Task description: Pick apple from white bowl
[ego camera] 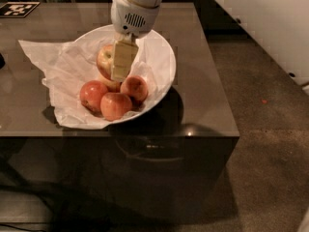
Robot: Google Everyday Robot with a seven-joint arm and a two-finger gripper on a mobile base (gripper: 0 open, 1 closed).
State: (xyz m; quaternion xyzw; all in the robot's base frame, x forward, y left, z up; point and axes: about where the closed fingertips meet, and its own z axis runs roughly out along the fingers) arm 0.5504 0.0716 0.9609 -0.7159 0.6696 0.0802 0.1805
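Observation:
The yellow-gold apple (103, 59) is held by my gripper (114, 72) a little above the other fruit inside the white bowl (161, 57). The bowl is lined with crumpled white paper (53, 66). One cream finger (123, 59) presses the apple's right side; the other finger is hidden behind the apple. Three redder apples (116, 105) lie below at the bowl's front. The arm comes down from the top of the view.
The bowl stands on a dark glossy table (203, 95), close to the front edge (145, 135). A black-and-white marker tag (18, 8) lies at the table's far left corner. Brown carpet floor (270, 129) lies to the right.

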